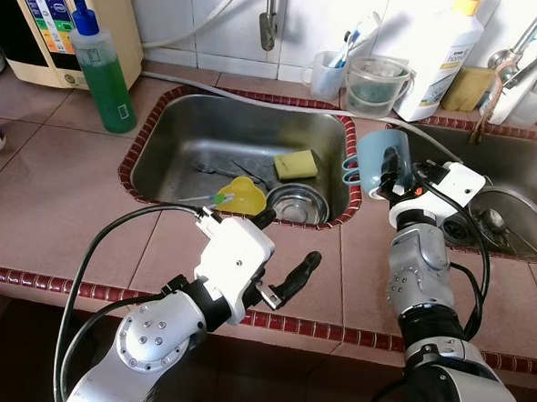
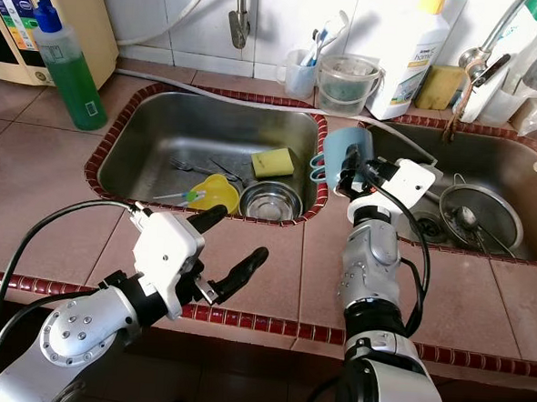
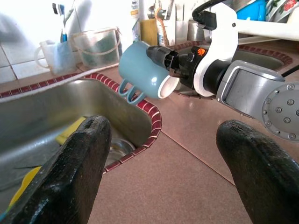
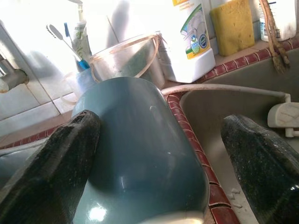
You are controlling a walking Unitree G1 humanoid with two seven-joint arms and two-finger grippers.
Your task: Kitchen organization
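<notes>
a blue mug (image 1: 373, 160) is held on its side above the tiled ridge between the two sinks, mouth toward the back wall, handle (image 1: 349, 170) toward the left sink (image 1: 164, 122). the right gripper (image 1: 390, 175) is spread wide around the mug, both fingers outside; in the right wrist view the right finger seems to stand off the wall. the lifted, tipped hold is judged to suit draining or carrying it clear of the basins.

the left gripper (image 1: 279, 252) is spread wide and holds nothing, over the counter (image 1: 59, 197) just in front of the left sink.

in that sink lie a sponge (image 1: 294, 164), a yellow dish (image 1: 241, 196), a steel bowl (image 1: 296, 204) and a fork (image 1: 211, 168). along the back stand a tub (image 1: 377, 87), a white bottle (image 1: 440, 57) and a green bottle (image 1: 105, 77). a hose (image 1: 436, 143) crosses behind the mug, and the tub is near; both are judged obstacles to any move rearward.
</notes>
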